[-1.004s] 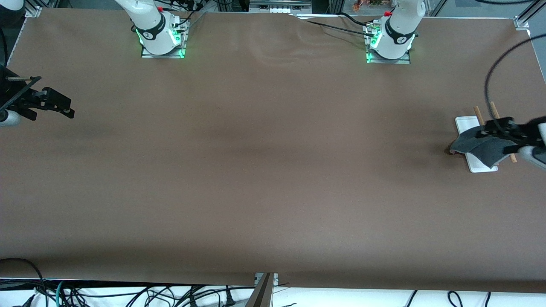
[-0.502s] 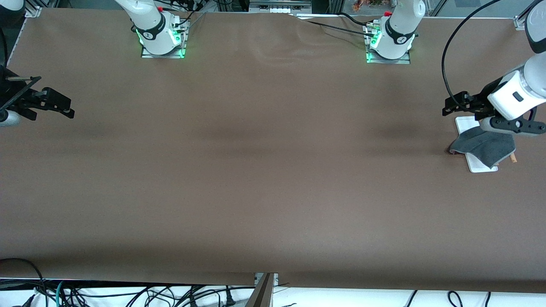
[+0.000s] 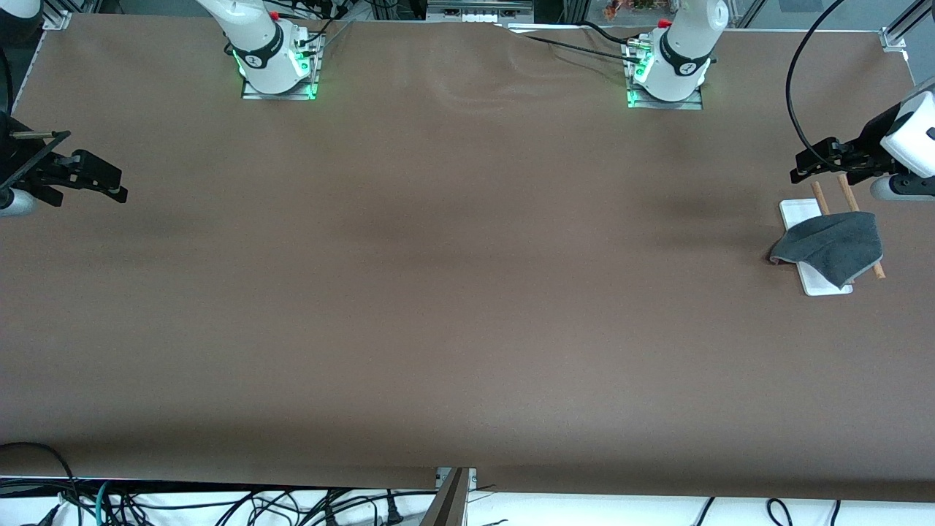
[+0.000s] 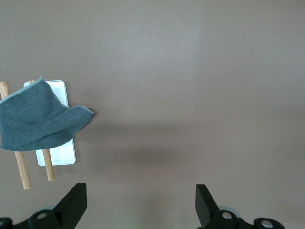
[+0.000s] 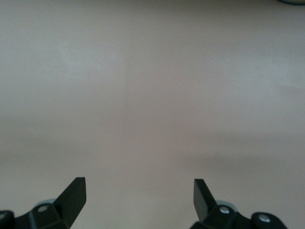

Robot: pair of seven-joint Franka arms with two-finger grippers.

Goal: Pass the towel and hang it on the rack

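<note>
A: Where is the towel?

B: Draped across the two wooden rods of the rack, at the left arm's end of the table. Its grey side faces up, and one corner hangs past the edge of the white base toward the middle of the table, with a thin light grey edge showing there in the front view.

A: Is the rack covered whole?

B: No. The rod ends stick out on both sides of the cloth, and the white base shows both farther from the front camera than the towel and nearer to it. The left wrist view gives the same: grey cloth over the rods, white base under it.

A: And the left gripper?

B: Up in the air over the table just beside the rack's rod ends, empty, fingers spread wide, touching neither towel nor rack. In its own wrist view both fingertips stand well apart over bare brown surface.

A: The right gripper?

B: It waits at the right arm's end of the table, off the surface, fingers apart and holding nothing. Its wrist view shows only plain tabletop between the fingertips.
</note>
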